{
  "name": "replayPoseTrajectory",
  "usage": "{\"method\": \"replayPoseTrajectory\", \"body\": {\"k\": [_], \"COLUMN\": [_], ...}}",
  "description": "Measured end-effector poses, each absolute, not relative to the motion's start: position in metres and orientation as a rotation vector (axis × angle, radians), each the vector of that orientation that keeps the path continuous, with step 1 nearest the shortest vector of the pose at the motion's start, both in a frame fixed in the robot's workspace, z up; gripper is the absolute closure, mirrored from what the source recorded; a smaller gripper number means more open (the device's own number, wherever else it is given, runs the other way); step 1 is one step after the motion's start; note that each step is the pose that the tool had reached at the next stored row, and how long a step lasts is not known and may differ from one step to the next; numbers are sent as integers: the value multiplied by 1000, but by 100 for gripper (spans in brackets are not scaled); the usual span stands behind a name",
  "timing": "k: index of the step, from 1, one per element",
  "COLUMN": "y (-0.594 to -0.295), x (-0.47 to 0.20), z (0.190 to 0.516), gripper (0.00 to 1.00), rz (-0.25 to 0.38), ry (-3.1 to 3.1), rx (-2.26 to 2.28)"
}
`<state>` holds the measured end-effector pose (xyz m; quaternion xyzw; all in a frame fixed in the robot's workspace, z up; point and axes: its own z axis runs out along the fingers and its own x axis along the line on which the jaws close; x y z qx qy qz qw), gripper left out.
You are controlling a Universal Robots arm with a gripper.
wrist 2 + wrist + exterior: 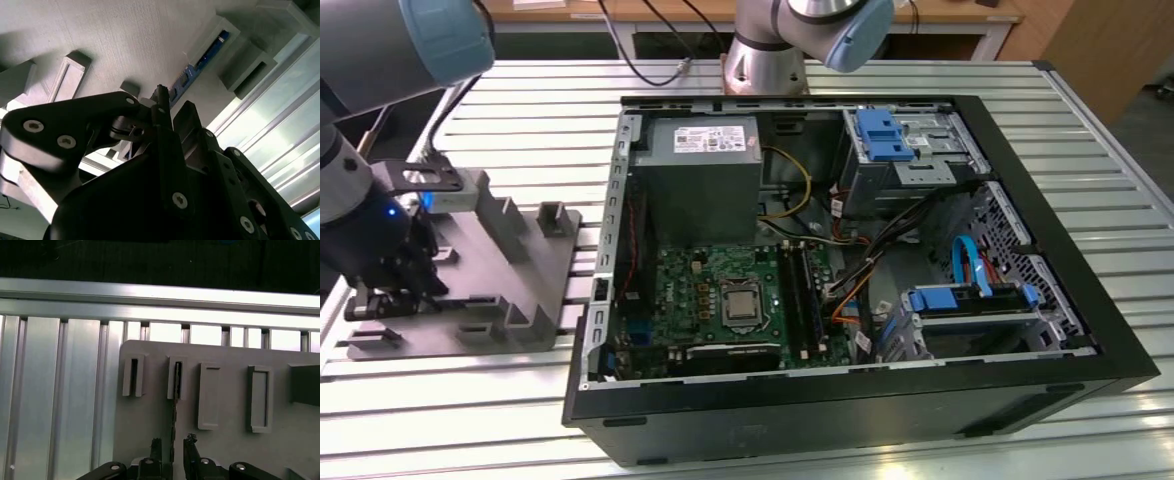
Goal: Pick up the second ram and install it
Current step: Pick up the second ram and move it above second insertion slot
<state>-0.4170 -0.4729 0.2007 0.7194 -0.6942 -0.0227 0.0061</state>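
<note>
The second ram (175,390) stands on edge in a slot of the grey holder plate (230,390). It appears as a thin dark line in the first wrist view. In the second wrist view the ram (200,65) shows a blue board with black chips. My gripper (173,442) is open, one finger on each side of the stick's near end with a small gap to it. In the exterior view the gripper (384,290) hangs low over the grey holder (494,260) at that view's left. The open computer case (854,400) holds the green motherboard (707,290) with its long black slots (803,290).
The holder carries several empty upright slots (209,396) and taller blocks (558,218). It rests on a ribbed aluminium table (534,120). Inside the case are a grey power supply (700,170), blue drive brackets (887,135) and loose cables (854,270). Another robot base (767,60) stands behind the case.
</note>
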Motion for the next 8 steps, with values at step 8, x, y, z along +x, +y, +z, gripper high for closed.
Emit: {"method": "replayPoseTrajectory", "body": {"k": [8], "y": [-473], "x": [-417], "z": [193], "gripper": [69], "rz": [-74], "ry": [-2173], "rx": [2252]}}
